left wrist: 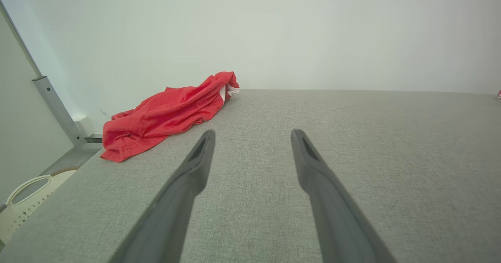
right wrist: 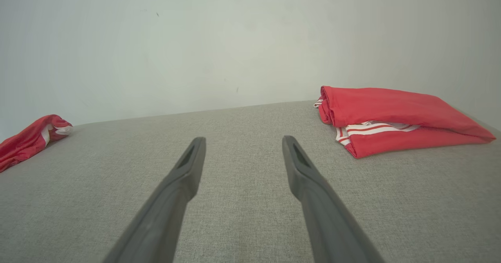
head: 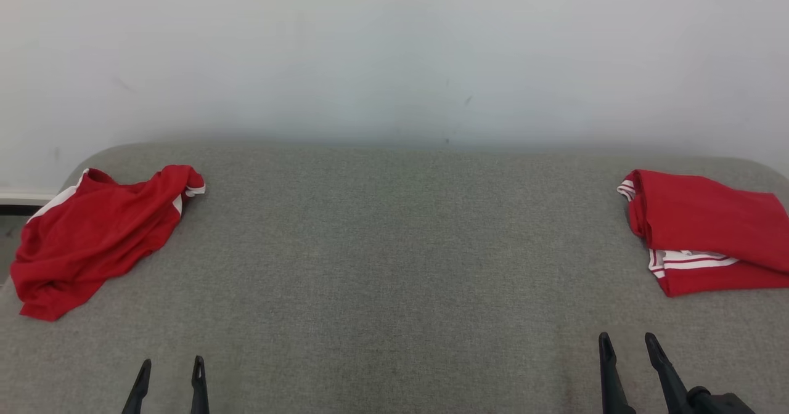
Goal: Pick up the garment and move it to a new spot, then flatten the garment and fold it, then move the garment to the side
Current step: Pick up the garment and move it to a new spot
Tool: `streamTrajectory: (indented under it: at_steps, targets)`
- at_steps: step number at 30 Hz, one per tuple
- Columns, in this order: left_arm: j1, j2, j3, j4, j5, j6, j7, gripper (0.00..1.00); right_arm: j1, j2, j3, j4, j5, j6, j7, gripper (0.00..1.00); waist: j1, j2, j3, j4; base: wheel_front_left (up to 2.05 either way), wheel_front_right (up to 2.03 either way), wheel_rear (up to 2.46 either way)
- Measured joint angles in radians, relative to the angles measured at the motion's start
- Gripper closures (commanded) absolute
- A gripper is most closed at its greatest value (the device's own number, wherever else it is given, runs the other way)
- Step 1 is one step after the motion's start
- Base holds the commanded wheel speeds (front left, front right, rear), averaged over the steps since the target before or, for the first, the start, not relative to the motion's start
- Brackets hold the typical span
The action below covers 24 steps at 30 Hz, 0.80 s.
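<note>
Left gripper (head: 172, 365) and right gripper (head: 629, 339): jaws spread wide, empty, touching nothing, over the grey padded surface (head: 394, 266). Farther back, a crumpled red garment (head: 92, 235) lies at the left edge and a folded red garment (head: 709, 229) at the right edge.

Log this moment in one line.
stage: pre-pickup | crumpled garment: left, untouched | folded garment: right | left gripper: jaws open, empty | right gripper: jaws open, empty

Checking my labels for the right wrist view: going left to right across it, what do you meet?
In order: crumpled red garment → right gripper, jaws open → folded red garment.
</note>
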Motion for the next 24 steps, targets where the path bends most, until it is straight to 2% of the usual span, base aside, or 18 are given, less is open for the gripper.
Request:
streamTrajectory:
  at_steps: [9,24]
  targets:
    - [-0.01,0.001,0.005,0.01,0.0,0.005,0.0,0.0,0.008,0.0,0.003,0.01,0.012,0.0,0.0,0.0,0.0,0.0,-0.004,0.067,0.0,0.0,0.0]
    - [0.014,0.005,0.0,-0.001,0.002,0.031,0.0,0.0,0.007,0.0,0.013,0.046,0.037,0.0,0.0,0.0,0.0,-0.0001,-0.017,0.257,0.0,0.0,0.0]
